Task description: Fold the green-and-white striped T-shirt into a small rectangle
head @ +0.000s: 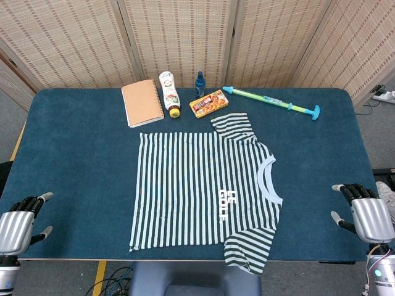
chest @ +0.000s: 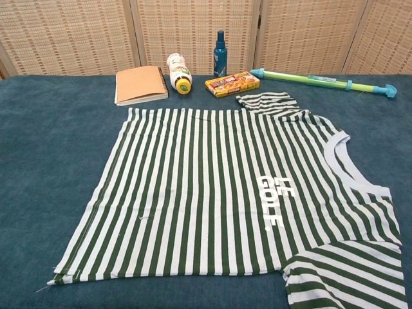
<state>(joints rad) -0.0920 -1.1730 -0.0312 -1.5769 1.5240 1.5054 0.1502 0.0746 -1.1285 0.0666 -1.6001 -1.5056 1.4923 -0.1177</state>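
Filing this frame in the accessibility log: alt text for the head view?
A green-and-white striped T-shirt lies spread flat on a dark teal table, collar toward the robot's right, with both robot hands, left and right, open at the near corners. Along the far edge sit a tan spiral notebook, a white bottle and an orange snack box.

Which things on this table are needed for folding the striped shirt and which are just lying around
For the job: T-shirt, left robot hand, right robot hand.

Lying about: notebook, lotion bottle, blue bottle, snack box, water pump toy.
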